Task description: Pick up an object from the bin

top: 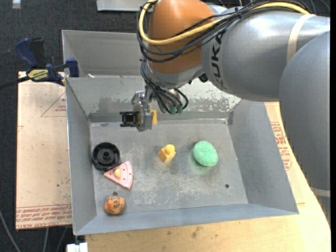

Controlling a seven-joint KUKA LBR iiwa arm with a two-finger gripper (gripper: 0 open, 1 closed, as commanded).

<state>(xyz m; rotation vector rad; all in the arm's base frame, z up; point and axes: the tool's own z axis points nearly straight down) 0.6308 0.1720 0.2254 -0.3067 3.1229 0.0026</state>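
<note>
Camera view is showing the pincer (139, 118) hanging low by the back wall of the bin (210, 190), open or closed impossible to tell; a small yellow block (167, 153) and a black wheel (105, 155) are lying nearest, both apart from it.

The bin (173, 185) is matt grey metal, scuffed pale on its far wall. The green ball (205, 154) looks rough, foamy. The yellow piece (167, 153) and black disc (105, 155) look like smooth plastic. The arm's orange cover (176, 22) is glossy.
</note>
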